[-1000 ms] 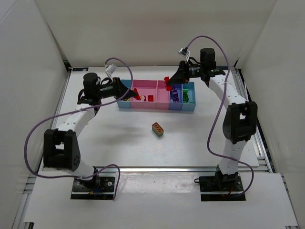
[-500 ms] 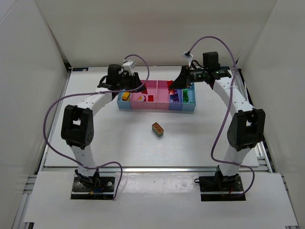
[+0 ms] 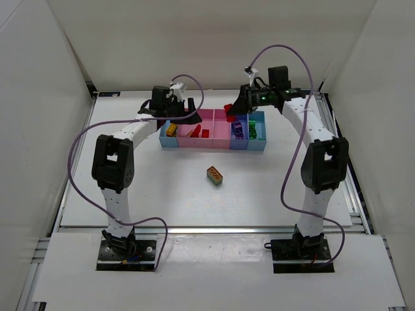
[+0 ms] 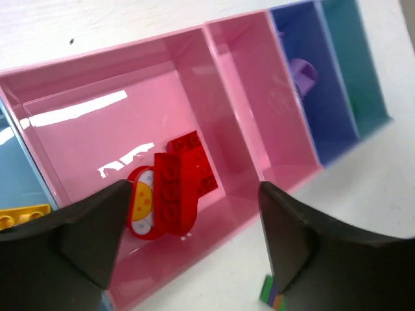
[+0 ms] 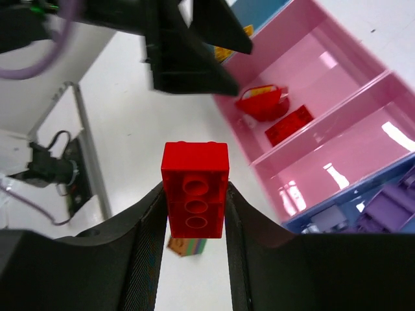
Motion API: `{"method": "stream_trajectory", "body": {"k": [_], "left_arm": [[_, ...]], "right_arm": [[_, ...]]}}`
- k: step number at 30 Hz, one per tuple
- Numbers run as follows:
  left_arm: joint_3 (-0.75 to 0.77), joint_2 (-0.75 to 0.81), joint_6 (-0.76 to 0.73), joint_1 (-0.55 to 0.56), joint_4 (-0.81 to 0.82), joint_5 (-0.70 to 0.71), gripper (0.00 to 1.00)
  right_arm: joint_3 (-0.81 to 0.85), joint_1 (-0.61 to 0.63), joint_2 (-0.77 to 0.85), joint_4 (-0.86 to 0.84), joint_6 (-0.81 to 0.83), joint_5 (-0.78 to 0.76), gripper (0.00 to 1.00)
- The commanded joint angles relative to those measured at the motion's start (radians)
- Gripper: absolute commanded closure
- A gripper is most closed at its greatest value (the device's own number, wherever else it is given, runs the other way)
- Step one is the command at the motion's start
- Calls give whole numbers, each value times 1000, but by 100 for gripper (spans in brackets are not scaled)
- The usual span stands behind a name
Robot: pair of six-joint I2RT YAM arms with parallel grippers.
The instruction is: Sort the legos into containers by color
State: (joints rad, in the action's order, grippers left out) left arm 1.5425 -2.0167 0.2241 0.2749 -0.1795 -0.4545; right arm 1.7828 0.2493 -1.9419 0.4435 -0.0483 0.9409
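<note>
Bright; glare in pink bin (image 4: 78, 109); edges prob. soft.

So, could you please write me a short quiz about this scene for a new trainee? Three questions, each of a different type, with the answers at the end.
1. True or false: the right gripper is shut on a yellow brick.
2. Multiple choice: the open left gripper hangs over red pieces. Where do they lie? A) in the wide pink bin B) on the table C) in the right gripper
3. Fill the gap: the multicoloured chunk lies outside the bins, on the ____.
Key: 1 false, it grips a red brick. 2 A. 3 table.
</note>
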Motion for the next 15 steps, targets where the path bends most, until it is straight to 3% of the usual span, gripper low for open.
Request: {"method": "stream_trajectory", "body": {"k": [1,6,11,15], "left_arm": [[56,107,84,-45,-9,-156,3],[-41,258,161,-135,89,-377,1],[-214,374,464,-235,244,-446,1],[-309,461,422,-298,246,-541,1]], "right_arm": [[113,56,-64,-9,31,-79,88],[227,133,-173,-14,36,-171,88],[299,214,-249,0,76,-278,87],[322,249,-317,4,113,-353,81]]}}
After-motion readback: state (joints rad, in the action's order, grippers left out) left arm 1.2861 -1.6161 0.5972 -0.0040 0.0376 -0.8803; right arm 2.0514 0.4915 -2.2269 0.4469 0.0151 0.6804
